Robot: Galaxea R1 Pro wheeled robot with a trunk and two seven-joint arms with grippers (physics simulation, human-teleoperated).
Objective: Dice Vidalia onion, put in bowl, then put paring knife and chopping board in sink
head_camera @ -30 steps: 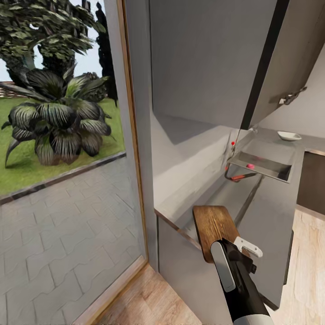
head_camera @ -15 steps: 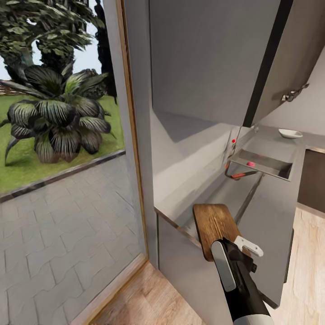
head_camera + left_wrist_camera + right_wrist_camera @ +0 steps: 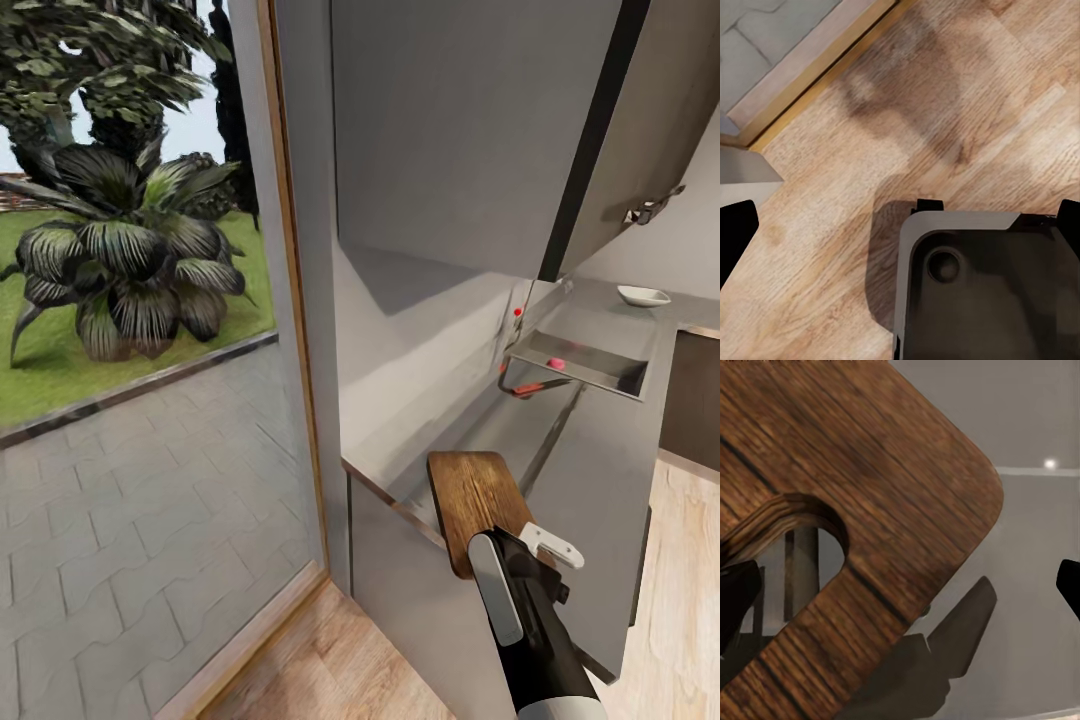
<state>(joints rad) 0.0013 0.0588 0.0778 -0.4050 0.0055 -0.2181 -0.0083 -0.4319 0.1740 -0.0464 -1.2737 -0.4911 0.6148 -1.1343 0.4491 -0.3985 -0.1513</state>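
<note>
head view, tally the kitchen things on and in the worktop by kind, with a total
chopping board: 1, its near end at the right end effector
sink: 1
tap: 1
white bowl: 1
small pink thing in the sink: 1, too small to identify
red-handled thing beside the sink: 1
total: 6

No readable text, labels, brands or numbers anywhere; all surfaces plain, unmarked.
</note>
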